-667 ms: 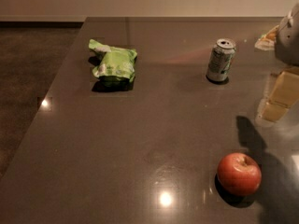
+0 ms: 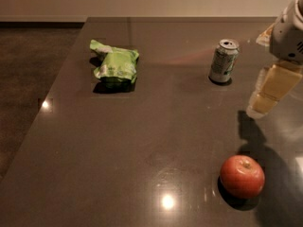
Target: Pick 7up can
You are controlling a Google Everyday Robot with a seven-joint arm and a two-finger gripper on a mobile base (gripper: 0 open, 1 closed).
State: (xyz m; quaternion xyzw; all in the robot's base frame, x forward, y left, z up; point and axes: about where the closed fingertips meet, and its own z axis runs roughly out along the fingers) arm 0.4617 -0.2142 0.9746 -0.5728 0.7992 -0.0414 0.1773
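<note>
The 7up can point(image 2: 224, 60) is a small silver-grey can with green markings and a shiny top. It stands upright on the dark table point(image 2: 156, 141), right of centre towards the back. My gripper point(image 2: 266, 97) hangs from the white arm at the right edge, above the table. It is to the right of the can and a little nearer the camera, apart from it. It holds nothing that I can see.
A light-green snack bag point(image 2: 115, 64) lies at the back left of the table. A red apple point(image 2: 242, 176) sits at the front right, below the gripper's shadow. The table's left edge drops to a dark floor point(image 2: 28, 79).
My gripper has shifted slightly left, towards the can. The can, the bag and the apple have not moved.
</note>
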